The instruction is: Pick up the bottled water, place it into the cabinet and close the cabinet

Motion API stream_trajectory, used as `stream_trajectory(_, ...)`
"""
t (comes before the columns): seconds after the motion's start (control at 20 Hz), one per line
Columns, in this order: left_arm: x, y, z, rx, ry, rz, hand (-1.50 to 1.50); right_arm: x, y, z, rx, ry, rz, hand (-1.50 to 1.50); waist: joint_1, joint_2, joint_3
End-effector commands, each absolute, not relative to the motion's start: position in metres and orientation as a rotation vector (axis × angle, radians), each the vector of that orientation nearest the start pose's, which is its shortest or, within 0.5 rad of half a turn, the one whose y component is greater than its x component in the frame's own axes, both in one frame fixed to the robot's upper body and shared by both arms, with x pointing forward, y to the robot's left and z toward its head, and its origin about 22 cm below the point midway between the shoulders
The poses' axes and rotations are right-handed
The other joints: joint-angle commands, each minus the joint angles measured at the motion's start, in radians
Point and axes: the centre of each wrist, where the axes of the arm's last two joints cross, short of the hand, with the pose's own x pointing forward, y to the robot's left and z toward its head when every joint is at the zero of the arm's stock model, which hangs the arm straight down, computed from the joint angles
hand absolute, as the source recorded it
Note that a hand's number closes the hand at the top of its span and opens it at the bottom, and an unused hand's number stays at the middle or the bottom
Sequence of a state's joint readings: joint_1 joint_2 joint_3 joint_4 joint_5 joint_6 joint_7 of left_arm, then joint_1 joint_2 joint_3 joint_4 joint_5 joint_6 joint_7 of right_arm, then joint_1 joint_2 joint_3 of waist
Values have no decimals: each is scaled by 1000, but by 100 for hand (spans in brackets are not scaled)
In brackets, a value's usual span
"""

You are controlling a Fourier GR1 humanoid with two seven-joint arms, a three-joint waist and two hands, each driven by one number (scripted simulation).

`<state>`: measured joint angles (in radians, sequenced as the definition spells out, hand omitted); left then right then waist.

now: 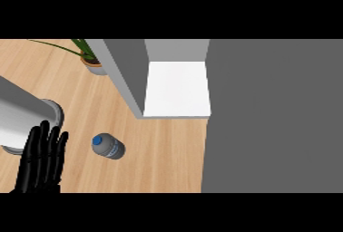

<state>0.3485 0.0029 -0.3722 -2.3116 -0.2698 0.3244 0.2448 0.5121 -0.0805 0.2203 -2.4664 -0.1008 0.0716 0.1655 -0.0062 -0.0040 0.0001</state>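
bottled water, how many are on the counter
1. The bottled water stands on the wooden counter, just right of the open left hand and in front of the open cabinet. The grey cabinet door could hide more.

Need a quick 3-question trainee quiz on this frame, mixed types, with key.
1. True or false: the blue-capped plastic water bottle already sits on the white shelf of the open grey cabinet.
2. Which black robot hand is visible? A) left B) right
3. Fill in: the bottle stands on the light wooden ___.

Key: 1 false, it is on the counter in front of the cabinet. 2 A, fingers straight, beside the bottle. 3 counter.
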Motion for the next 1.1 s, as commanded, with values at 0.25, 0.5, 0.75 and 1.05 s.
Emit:
stream_trajectory(0.25, 136, 204, 96, 279, -1779, 189, -150, 65, -226, 163, 150, -1837, 25, -150, -1, 1, -1)
stream_trajectory(0.5, 139, 204, 52, 346, -1729, 222, -150, 59, -236, 145, 144, -1840, 49, -150, -6, -1, -1)
stream_trajectory(0.75, 168, 211, 25, 353, -1676, 199, -150, 50, -219, 146, 159, -1850, 45, -150, -14, 1, -1)
stream_trajectory(1.05, 171, 233, -17, 334, -1653, 236, -150, 38, -234, 153, 156, -1861, 83, -150, -14, 0, -1)
